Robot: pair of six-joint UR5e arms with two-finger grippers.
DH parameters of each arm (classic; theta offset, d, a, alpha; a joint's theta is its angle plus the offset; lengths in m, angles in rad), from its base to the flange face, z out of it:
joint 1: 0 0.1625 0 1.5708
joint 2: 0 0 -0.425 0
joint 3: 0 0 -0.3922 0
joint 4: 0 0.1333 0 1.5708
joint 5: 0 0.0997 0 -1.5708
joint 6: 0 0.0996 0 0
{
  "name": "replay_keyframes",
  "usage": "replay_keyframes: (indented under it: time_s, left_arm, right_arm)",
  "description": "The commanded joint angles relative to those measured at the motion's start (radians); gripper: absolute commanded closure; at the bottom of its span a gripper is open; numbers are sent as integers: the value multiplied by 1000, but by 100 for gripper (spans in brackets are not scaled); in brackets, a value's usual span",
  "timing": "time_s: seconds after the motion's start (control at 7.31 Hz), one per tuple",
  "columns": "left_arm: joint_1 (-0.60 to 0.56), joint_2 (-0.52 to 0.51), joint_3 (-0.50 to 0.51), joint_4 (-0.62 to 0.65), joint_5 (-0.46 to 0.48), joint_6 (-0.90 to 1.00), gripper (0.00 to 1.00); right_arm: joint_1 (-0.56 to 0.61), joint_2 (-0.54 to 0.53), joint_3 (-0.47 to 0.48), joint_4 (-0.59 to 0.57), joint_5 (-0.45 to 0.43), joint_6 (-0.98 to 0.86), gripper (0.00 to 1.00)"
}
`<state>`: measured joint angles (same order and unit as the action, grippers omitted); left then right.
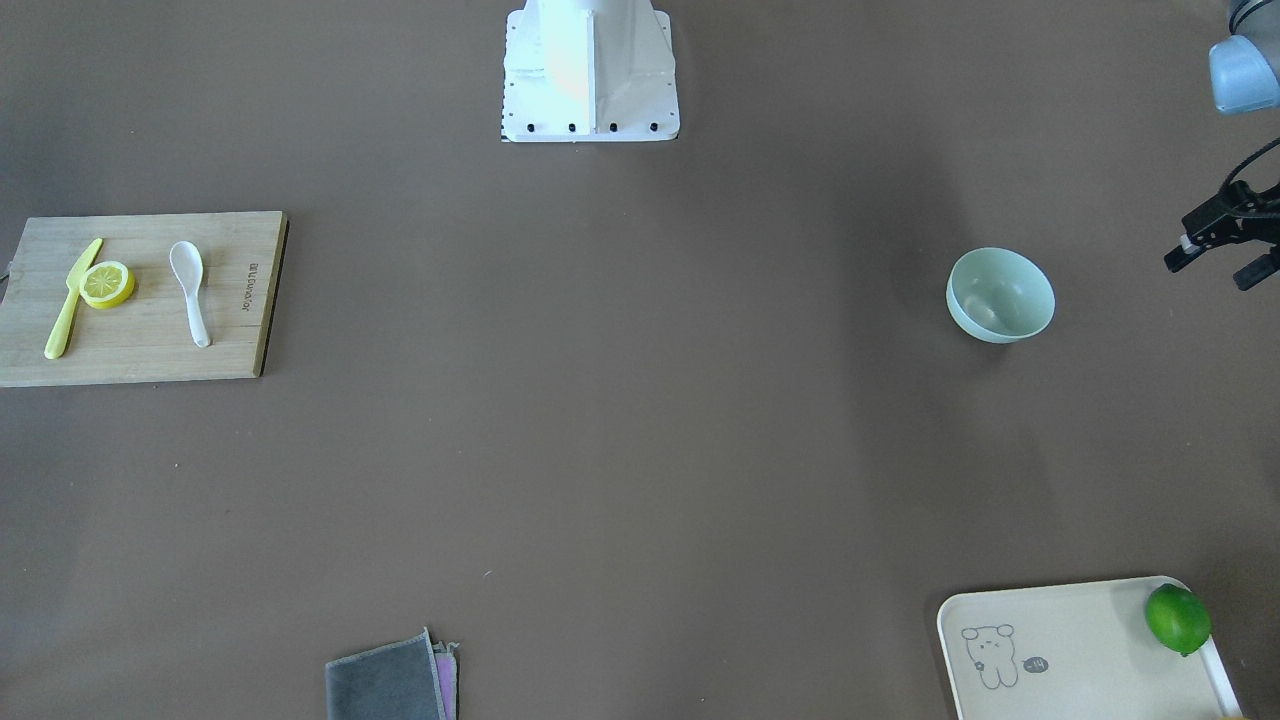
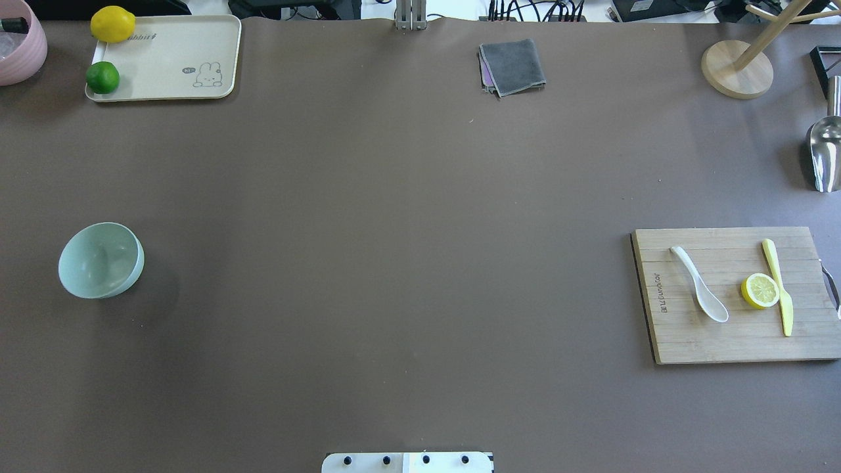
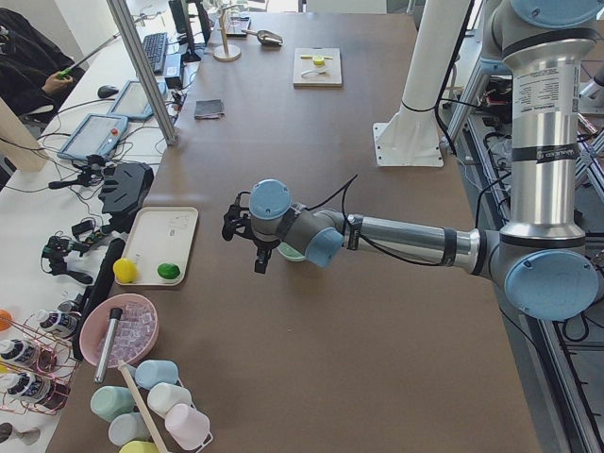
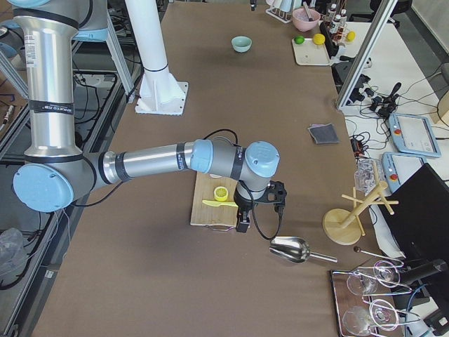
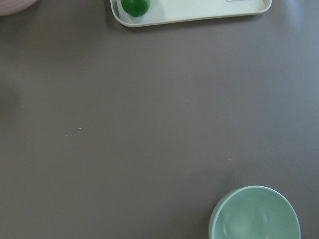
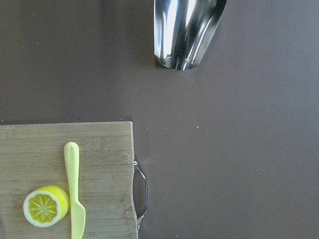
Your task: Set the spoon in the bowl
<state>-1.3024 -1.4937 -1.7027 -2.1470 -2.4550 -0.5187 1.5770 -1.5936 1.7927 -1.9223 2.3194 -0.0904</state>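
Overhead exterior: the spoon (image 2: 696, 282) is laid on the cutting board (image 2: 723, 341). The right gripper (image 4: 242, 223), its fingers open, is held above the board's handle end, apart from the spoon. The left gripper (image 1: 1215, 268), fingers parted, is held well off the board.

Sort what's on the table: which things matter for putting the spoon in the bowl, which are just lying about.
For the job: spoon, on the cutting board; bowl, empty.
Lying about: yellow knife, lemon half, tray, lime, whole lemon, grey cloth, metal scoop.
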Motion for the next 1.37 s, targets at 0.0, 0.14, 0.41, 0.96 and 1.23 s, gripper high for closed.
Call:
replay_keyframes:
  time_s: [0.0,0.14,0.41,0.96,1.23]
  left_arm:
    - [174,-13,122,-247,100,-170,2]
    - [220,-35,152,-257,126,-194,2]
    - [265,-54,178,-258,126,-196,2]
    - [327,-56,186,-260,126,-195,62]
    - [341,-51,178,-298,122,-210,100]
  right_arm:
    - [0,0,1,0,0,1,0]
    - [0,0,2,0,0,1,0]
    - [0,1,5,0,0,3,0]
    - [-2,4,-1,0,15,4,0]
    - [-2,11,2,0,15,6,0]
